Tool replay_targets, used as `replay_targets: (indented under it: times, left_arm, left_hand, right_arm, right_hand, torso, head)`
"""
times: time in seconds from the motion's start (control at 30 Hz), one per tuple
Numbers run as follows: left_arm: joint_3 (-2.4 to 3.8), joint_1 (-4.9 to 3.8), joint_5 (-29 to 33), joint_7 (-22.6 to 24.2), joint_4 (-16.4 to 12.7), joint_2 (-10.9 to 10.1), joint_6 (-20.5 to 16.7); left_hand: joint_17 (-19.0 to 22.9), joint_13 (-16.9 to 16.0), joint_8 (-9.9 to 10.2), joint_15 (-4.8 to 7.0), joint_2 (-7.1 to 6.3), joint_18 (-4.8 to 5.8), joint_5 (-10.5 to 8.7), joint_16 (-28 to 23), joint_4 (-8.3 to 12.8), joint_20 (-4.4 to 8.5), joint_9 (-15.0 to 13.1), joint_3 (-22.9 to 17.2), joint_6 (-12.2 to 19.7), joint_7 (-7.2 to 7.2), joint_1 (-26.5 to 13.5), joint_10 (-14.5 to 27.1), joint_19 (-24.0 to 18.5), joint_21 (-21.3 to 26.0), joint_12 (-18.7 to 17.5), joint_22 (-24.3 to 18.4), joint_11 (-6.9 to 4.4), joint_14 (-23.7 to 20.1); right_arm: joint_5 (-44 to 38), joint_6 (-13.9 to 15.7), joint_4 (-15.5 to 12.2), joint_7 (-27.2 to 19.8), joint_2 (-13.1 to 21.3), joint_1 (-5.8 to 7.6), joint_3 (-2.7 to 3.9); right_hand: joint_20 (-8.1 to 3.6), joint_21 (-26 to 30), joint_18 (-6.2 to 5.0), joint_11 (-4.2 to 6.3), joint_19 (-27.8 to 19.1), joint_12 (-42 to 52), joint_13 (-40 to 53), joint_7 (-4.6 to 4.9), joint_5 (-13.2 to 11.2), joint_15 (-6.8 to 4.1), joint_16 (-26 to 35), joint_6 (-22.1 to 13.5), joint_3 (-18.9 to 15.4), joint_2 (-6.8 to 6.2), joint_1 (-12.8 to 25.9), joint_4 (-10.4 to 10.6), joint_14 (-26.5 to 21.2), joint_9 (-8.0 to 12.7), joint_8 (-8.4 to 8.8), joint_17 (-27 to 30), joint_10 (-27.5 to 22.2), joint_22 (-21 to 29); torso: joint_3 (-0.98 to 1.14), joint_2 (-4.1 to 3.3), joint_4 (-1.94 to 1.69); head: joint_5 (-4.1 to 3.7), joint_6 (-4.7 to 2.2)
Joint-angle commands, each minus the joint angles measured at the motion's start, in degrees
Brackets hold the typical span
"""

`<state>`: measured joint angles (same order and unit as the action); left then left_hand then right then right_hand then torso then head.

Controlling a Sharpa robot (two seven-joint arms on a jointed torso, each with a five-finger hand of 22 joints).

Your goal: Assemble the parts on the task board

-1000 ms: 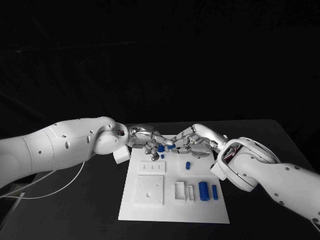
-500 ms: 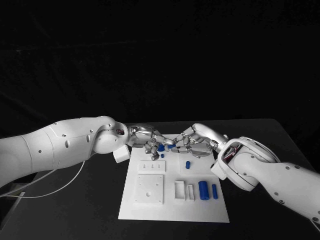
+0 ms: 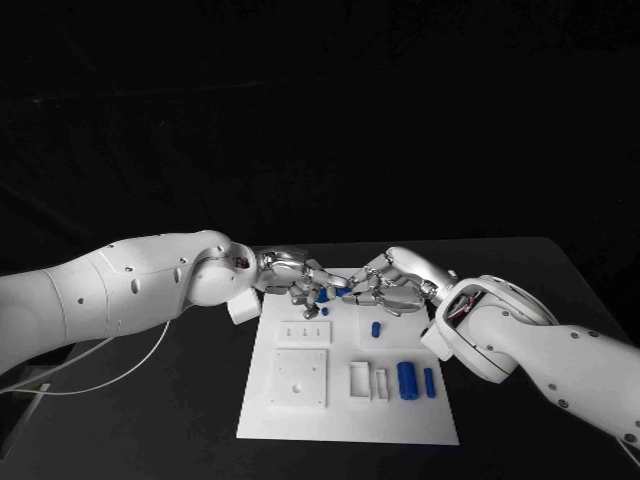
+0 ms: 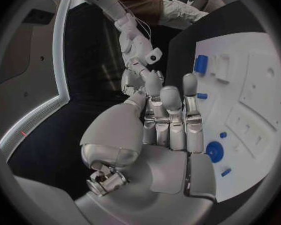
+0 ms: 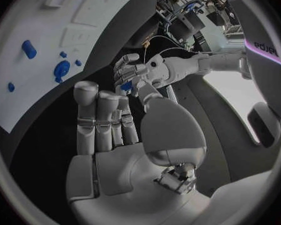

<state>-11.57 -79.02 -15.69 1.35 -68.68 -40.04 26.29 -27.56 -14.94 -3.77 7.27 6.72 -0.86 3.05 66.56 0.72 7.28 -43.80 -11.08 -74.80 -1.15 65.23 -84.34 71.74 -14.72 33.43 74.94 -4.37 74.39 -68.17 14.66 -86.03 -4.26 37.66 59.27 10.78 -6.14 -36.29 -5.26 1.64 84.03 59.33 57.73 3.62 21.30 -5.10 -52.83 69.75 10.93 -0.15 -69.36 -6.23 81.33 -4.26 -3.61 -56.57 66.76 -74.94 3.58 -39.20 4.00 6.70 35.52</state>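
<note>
The white task board lies in the middle of the table. My left hand and right hand meet fingertip to fingertip above its far edge. In the right wrist view my left hand pinches a small blue part at its fingertips, just past my right hand, whose thumb and fingertip close on the same part. The same part shows between the two hands from the head. A round blue part sits on the board under them, with small blue pieces round it.
Nearer the front, the board carries a short blue peg, two blue cylinders lying down and white blocks. A white cable trails over the table on the left. Bare black table lies at both sides.
</note>
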Motion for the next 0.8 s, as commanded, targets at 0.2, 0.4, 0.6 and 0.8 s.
replay_targets:
  times: [0.2,0.4,0.6,0.8]
  left_arm:
    - [-0.23,0.15,0.7,-1.5,-0.3,0.5,-0.8]
    - [-0.29,0.17,1.1,-1.7,-0.4,0.5,-0.9]
    - [-0.31,0.17,1.3,-2.0,-0.4,0.5,-1.4]
    - [-0.33,0.17,2.0,-2.2,-0.2,0.3,-2.5]
  left_hand:
    - [-0.4,-0.1,0.1,-0.82,-2.30,0.86,-0.36,-0.2,-1.8,-0.14,16.4,2.9,4.0,1.29,-1.4,-2.2,-0.1,0.5,0.0,1.0,0.87,-0.1]
    - [-0.6,-0.1,0.1,-0.86,-3.48,0.86,-0.30,-0.3,-2.7,-0.14,31.4,4.8,2.3,1.98,-1.5,-2.1,0.1,0.9,-0.1,1.0,1.03,-0.2]
    - [-0.7,0.0,0.1,-0.89,-3.95,0.86,-0.30,-0.4,-2.8,-0.15,32.4,5.3,2.6,2.18,-2.0,-2.2,0.1,0.9,-0.3,1.0,1.10,-0.2]
    - [-0.8,-0.1,0.1,-0.92,-8.06,0.86,-0.32,-0.4,-6.7,-0.14,32.9,3.2,2.5,2.32,-4.8,-2.2,0.2,1.0,-0.3,1.0,1.12,-0.1]
  right_arm:
    - [0.6,1.1,-0.2,-1.3,-0.9,-0.05,0.14]
    - [0.5,1.2,-0.1,-0.8,-1.0,-0.15,0.14]
    - [0.4,1.2,0.0,-0.6,-1.0,-0.18,0.14]
    - [0.3,0.8,0.2,-0.3,-0.8,-0.20,0.14]
  right_hand:
    - [-0.29,0.2,0.19,0.43,2.9,-0.6,-0.1,-1.31,-0.1,-0.28,-0.1,1.7,-0.3,0.12,0.0,0.2,0.0,0.1,-0.02,0.0,-0.1,-3.8]
    - [-0.28,0.3,0.19,0.42,2.9,-0.8,-0.2,-1.30,0.0,-0.27,0.0,1.6,-0.5,-0.04,0.1,0.2,0.0,0.2,-0.03,0.0,-0.2,-3.8]
    - [-0.27,0.4,0.18,0.40,2.9,-0.9,-0.1,-1.28,0.0,-0.26,0.0,1.6,-0.6,-0.08,0.0,0.2,0.0,0.2,-0.03,-0.1,-0.2,-3.7]
    - [-0.27,0.3,0.18,0.40,2.9,-0.9,0.0,-1.29,0.0,-0.26,0.0,1.6,-0.8,-0.13,0.0,0.2,0.0,0.2,-0.03,-0.1,-0.1,-3.7]
  torso:
    - [-0.02,0.02,0.01]
    - [-0.04,0.01,-0.01]
    - [-0.01,-0.01,-0.07]
    - [0.00,0.03,-0.01]
  head:
    - [0.03,0.04]
    - [-0.04,0.05]
    - [-0.06,0.03]
    - [0.01,0.04]
